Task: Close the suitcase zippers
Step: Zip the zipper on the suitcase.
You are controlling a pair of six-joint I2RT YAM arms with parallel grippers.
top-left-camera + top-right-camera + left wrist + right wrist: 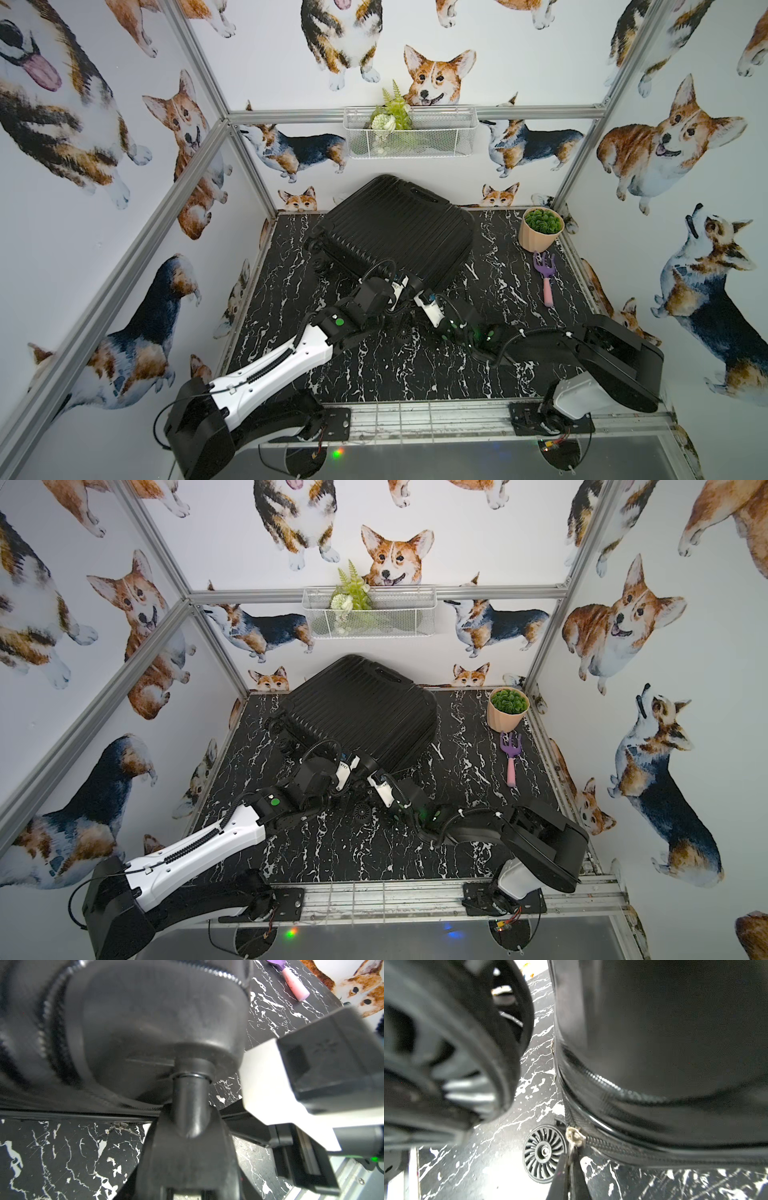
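While L gripper (188, 1124) clamps suitcase (395, 232) wheel stem (190, 1093), R gripper (572, 1161) pinches zip pull (574, 1136).

We see the suitcase (395, 232) as ribbed, slightly glossy plastic, the zippers (633, 1149) as woven cloth, the zipper pull (574, 1136) as bare metal, the table (374, 365) as glossy, marble-patterned.

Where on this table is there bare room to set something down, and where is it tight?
Bare: the table from the front rail up to the left gripper and right gripper; also the lane between suitcase and rake. Crowded: the suitcase's near rim, where both grippers meet; pot fills the far right corner.
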